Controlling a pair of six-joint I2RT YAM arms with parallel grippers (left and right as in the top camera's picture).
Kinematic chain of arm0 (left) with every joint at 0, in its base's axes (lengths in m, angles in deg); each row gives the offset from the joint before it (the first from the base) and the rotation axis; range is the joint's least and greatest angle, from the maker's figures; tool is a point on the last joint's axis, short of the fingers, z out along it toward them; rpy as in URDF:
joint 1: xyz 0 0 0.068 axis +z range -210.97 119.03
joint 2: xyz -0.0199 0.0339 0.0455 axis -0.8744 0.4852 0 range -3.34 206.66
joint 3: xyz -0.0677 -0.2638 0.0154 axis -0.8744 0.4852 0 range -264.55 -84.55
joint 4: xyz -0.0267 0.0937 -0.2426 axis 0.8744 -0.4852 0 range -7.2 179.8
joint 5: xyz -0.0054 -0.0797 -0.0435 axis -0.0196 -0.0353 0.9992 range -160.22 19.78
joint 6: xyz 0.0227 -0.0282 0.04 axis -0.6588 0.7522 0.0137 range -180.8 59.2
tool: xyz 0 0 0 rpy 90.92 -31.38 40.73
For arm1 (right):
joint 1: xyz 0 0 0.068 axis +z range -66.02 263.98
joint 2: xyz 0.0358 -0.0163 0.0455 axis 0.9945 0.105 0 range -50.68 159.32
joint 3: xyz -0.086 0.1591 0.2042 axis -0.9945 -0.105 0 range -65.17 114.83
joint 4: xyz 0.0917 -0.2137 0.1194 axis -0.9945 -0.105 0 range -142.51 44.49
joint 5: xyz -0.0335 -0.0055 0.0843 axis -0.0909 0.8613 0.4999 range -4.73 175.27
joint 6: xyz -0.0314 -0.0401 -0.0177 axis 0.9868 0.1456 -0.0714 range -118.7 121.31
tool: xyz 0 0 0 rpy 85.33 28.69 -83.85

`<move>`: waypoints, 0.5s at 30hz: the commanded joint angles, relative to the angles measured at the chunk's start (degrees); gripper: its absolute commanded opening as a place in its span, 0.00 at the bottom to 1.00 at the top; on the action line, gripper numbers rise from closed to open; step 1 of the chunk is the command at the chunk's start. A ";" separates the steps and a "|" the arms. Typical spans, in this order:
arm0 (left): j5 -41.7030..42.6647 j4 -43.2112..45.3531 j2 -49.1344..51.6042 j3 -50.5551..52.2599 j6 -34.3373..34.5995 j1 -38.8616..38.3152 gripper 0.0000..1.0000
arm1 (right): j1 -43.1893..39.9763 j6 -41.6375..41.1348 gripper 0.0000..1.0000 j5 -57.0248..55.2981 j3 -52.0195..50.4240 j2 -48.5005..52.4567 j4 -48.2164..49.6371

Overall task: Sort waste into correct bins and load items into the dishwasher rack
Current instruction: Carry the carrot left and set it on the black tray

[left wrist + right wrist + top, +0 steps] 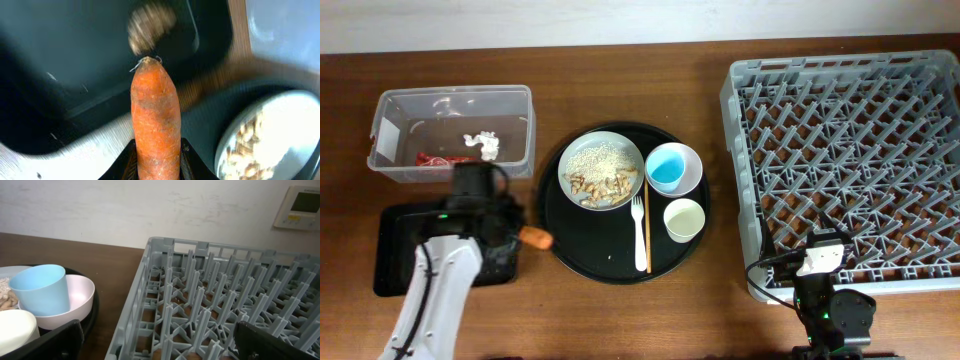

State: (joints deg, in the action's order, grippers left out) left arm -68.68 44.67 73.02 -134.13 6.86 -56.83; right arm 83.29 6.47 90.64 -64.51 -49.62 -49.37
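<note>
My left gripper (pixel 516 236) is shut on the small orange carrot (pixel 537 239), holding it between the shallow black tray (pixel 395 250) and the round tray. In the left wrist view the carrot (pixel 154 110) sticks out of the jaws (pixel 156 152), with a blurred brown lump (pixel 150 27) in the black tray beyond it. The clear tub (pixel 450 95) holds the red wrapper (pixel 438 158) and white napkin (pixel 485 145). The plate (pixel 570 160) carries rice (pixel 595 160) with brownish scraps. My right gripper (pixel 160 342) is open and empty at the front edge of the grey rack (pixel 850 160).
The round black tray (pixel 590 255) also holds a blue cup (pixel 667 168) inside a pale bowl (pixel 696 178), a white cup (pixel 684 219), a white fork (pixel 640 240) and a wooden stick (pixel 646 215). The rack (pixel 210 300) is empty.
</note>
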 commanded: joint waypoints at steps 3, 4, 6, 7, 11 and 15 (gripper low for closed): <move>-5.64 1.40 -0.94 0.15 -1.79 17.40 0.16 | 0.35 0.39 0.99 -0.24 -0.35 -0.33 -0.24; -7.32 2.38 -0.94 0.15 -1.77 20.02 0.17 | 0.35 0.39 0.99 -0.24 -0.35 -0.33 -0.24; -9.18 5.07 -0.90 0.15 -1.79 24.50 0.17 | 0.35 0.39 0.99 -0.24 -0.35 -0.33 -0.24; -9.55 5.57 -0.42 0.15 -1.79 25.42 0.27 | 0.35 0.39 0.99 -0.24 -0.35 -0.33 -0.24; -9.29 5.46 1.97 0.15 -1.79 25.38 0.72 | 0.35 0.39 0.99 -0.24 -0.35 -0.33 -0.22; -1.20 5.42 1.97 0.15 -1.77 25.38 0.99 | 0.35 0.39 0.99 -0.24 -0.35 -0.33 -0.24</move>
State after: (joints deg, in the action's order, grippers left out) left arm -75.00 50.05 74.57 -134.04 5.42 -31.63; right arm 83.29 6.50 90.64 -64.51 -49.62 -49.35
